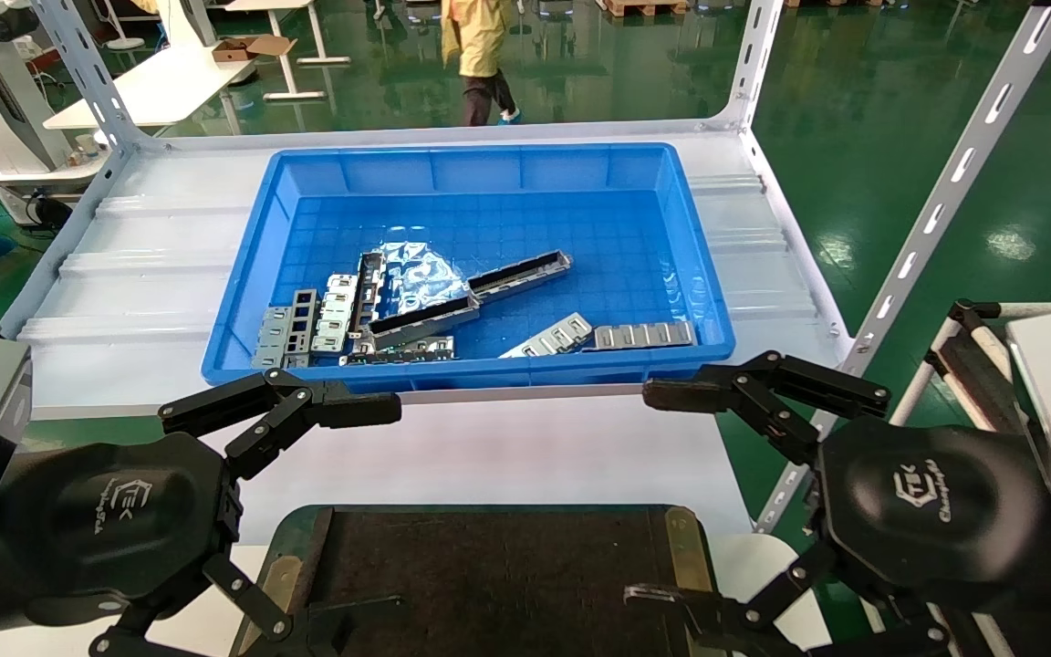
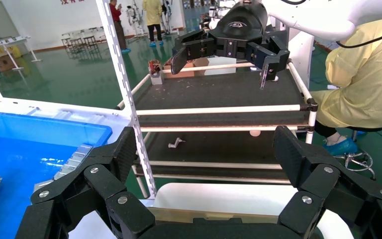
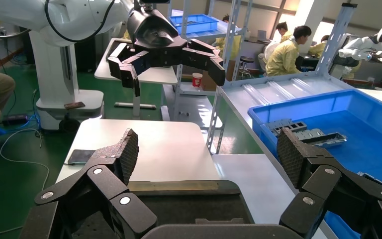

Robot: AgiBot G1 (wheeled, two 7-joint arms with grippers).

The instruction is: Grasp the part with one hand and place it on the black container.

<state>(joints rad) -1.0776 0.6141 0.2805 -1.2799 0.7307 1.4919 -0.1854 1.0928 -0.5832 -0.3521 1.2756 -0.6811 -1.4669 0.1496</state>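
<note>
The part [image 1: 521, 274], a long dark bar with silvery edges, lies slanted in the blue bin [image 1: 243, 301], right of middle. The black container [image 1: 489, 566] sits at the near edge, below the bin, with brass edge plates [image 1: 681, 547]. My left gripper [image 1: 384, 509] hovers at the container's left end, open and empty. At the container's right end my right gripper [image 1: 651, 495] is also open and empty. The two face each other across the tray. In the left wrist view the left gripper [image 2: 206, 154] is spread wide over the tray's brass edge [image 2: 204, 215]; the right gripper [image 3: 206, 154] spans the tray corner [image 3: 179, 204].
A second dark bar with a grey side [image 1: 423, 319], a slotted bar [image 1: 368, 285], short silver plates [image 1: 642, 335] and foil [image 1: 425, 274] lie in the bin. White shelf posts [image 1: 945, 192] rise at the right. A cart [image 2: 219, 94] stands beside the right arm.
</note>
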